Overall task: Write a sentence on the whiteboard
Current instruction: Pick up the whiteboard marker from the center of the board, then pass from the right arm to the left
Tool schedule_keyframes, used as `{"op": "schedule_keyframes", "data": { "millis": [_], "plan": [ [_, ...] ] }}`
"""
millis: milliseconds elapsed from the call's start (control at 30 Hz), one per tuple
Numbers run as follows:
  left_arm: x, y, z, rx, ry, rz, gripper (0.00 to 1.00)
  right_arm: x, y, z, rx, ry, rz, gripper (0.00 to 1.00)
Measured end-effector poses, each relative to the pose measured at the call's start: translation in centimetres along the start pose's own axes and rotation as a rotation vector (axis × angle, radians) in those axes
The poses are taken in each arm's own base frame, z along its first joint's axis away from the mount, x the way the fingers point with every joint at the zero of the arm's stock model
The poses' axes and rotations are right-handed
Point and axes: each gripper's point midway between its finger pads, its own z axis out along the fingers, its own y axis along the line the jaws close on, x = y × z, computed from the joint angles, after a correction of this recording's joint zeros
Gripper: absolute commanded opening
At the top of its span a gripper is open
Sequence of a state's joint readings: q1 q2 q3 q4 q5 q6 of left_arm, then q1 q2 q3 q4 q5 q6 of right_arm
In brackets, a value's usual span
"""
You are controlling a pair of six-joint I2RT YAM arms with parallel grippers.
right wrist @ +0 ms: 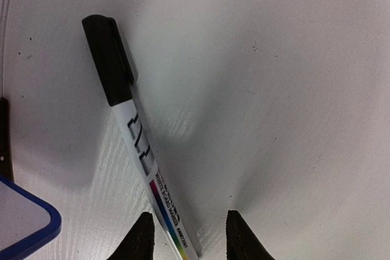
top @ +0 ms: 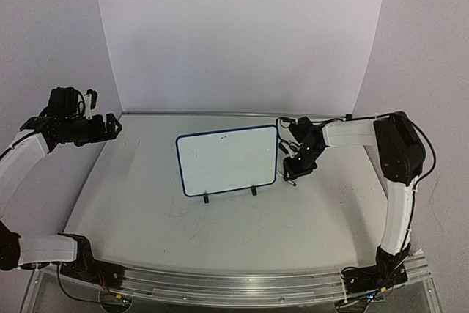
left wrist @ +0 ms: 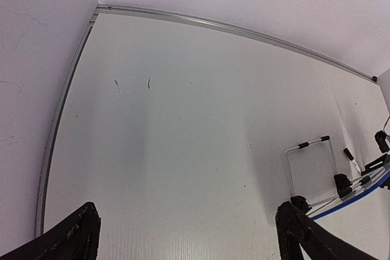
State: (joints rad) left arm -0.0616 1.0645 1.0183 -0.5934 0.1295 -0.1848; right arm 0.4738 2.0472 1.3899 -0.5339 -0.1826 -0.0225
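**A:** White is most of it: a white counter (top: 146, 214), with the whiteboard (top: 227, 160) standing about mid-counter on its two black feet (top: 207, 198). It has a dark blue frame round a face that reads plain white from above.

**B:** And the arms?

**A:** One on each side of the board. The right pincer (top: 292, 172) sits low, just beside the board's right edge. The left pincer (top: 111, 127) hangs above the counter at the far left, well apart from the board.

**B:** What's under the right one?

**A:** A marker pen (right wrist: 137, 144) lying flat on the counter. It has a white barrel with printing and a colour strip, and a black cap (right wrist: 108, 59) at the end pointing away from the wrist camera. The printed end runs in between the two fingertips (right wrist: 146, 238).

**B:** Is it gripped?

**A:** Not by what the wrist view shows. The jaws are partly spread and straddle the pen. The barrel lies nearer one finger, but a strip of bare counter shows between it and each of them.

**B:** How near is the pen to the board?

**A:** Near, but apart. The board's rounded blue corner sits at the lower left of the right wrist view, and there is counter between it and the barrel.

**B:** And the left pincer's jaws?

**A:** Spread wide. Its own camera catches one dark fingertip (left wrist: 67, 238) at each bottom corner, with open counter between them.
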Motion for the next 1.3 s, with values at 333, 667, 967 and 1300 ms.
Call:
{"op": "schedule_keyframes", "data": {
  "millis": [333,667,967,1300],
  "plan": [
    [0.0,0.0,0.0,0.0,0.0,-0.003,1.0,-0.4,0.3,0.6,0.075,0.01,-0.053,0.25],
    [0.0,0.0,0.0,0.001,0.0,-0.006,0.99,-0.4,0.5,0.7,0.082,0.009,-0.049,0.0],
    [-0.3,-0.8,-0.2,0.045,-0.01,-0.002,0.99,-0.8,-0.8,-0.3,0.16,-0.014,0.017,0.0],
    [-0.2,-3.8,-0.8,0.209,0.012,-0.023,0.93,-5.9,0.5,-18.2,0.18,-0.43,0.07,0.0]
  ]
}}
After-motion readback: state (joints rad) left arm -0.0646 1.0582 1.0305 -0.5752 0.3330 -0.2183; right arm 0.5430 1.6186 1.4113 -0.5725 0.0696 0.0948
